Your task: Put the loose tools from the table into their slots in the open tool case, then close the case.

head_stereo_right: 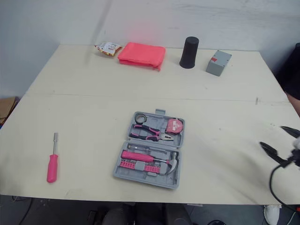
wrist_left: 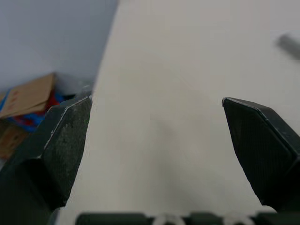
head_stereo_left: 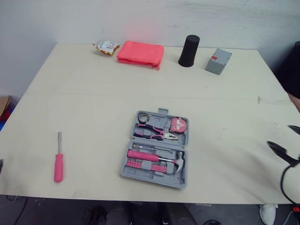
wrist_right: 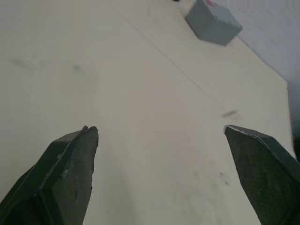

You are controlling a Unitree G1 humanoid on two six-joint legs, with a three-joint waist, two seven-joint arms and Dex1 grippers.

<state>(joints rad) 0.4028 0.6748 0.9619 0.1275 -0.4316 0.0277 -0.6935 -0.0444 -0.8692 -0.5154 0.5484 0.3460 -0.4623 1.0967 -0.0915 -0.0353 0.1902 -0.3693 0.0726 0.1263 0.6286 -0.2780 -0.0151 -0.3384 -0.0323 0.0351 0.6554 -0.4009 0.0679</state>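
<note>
Tool case [head_stereo_left: 154, 181], centre frame: lay open, mostly filled. Pink screwdriver [head_stereo_left: 58, 165], lower left: lay loose, unstowed. Left gripper [wrist_left: 157, 103], right gripper [head_stereo_left: 281, 136]: gaped wide, empty. Closing was outstanding.

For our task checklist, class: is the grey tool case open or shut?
Open. The tool case lies spread flat, both halves facing up, pliers and hammer visible inside.

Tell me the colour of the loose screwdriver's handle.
Pink. The screwdriver shows best in the left eye view.
</note>
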